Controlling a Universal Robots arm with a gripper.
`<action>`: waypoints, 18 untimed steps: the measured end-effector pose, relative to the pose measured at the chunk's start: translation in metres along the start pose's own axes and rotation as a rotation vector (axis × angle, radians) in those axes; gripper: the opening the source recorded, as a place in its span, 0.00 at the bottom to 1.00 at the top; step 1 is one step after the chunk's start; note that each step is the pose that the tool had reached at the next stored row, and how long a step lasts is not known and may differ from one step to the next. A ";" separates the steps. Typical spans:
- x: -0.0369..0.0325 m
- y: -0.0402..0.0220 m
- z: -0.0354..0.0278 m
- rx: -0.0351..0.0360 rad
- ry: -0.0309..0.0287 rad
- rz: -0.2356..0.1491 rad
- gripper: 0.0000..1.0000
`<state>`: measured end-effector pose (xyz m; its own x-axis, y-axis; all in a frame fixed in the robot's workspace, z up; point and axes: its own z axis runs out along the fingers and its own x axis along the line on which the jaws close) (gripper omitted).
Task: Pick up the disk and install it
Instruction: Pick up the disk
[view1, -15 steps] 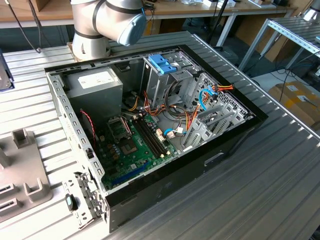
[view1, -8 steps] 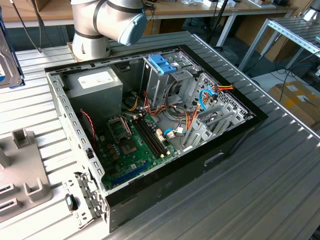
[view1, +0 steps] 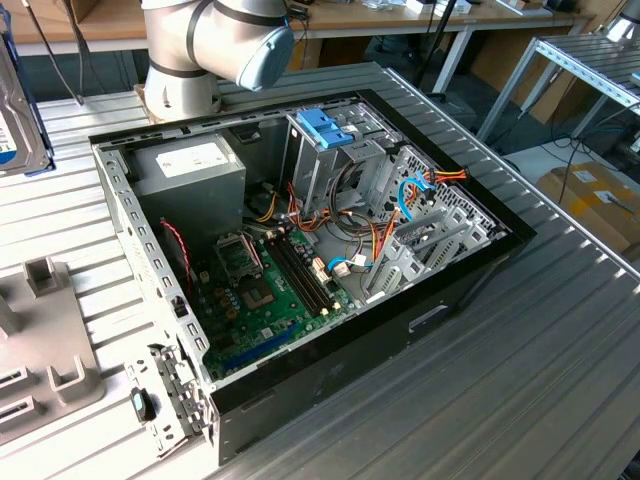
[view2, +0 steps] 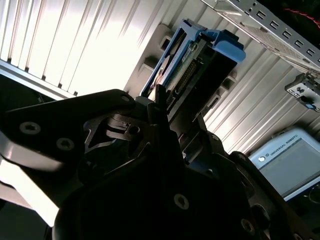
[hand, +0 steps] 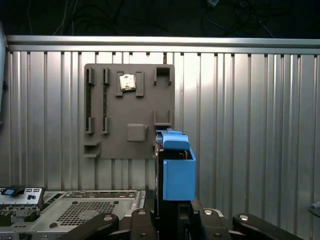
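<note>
While clamping the disk (view2: 192, 75) by one short end, holding the gripper (hand: 171, 207) closed tight on it, one finger on each broad face. Carrying it in the air above the ribbed table (hand: 250, 125), near the grey holder plate (hand: 115, 135); hanging at the exterior view's left edge, well apart from the computer case (view1: 480, 270) and its drive cage (view1: 325, 130). Probably risking a slip or a twist in the grip, through pinching so little of a long overhang. Likely also risking a knock on the case wall, a snag in the loose cables (view1: 350, 245) beside the cage, or a jam through arriving skewed. Pointing its long axis straight out from the gripper, away from the wrist; standing edge-on in the first wrist view, showing its blue carrier (hand: 177, 175); turning its labelled face toward the exterior camera.
</note>
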<state>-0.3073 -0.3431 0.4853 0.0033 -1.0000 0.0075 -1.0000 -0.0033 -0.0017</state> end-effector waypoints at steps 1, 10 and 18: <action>0.0000 -0.0028 0.0000 0.0001 0.0000 0.000 0.35; 0.0001 -0.0366 0.0001 0.0000 0.0000 0.000 0.35; 0.0002 -0.0600 0.0001 0.0000 0.0000 0.000 0.35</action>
<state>-0.2473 -0.3431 0.4853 0.0032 -1.0000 0.0075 -1.0000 -0.0033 -0.0017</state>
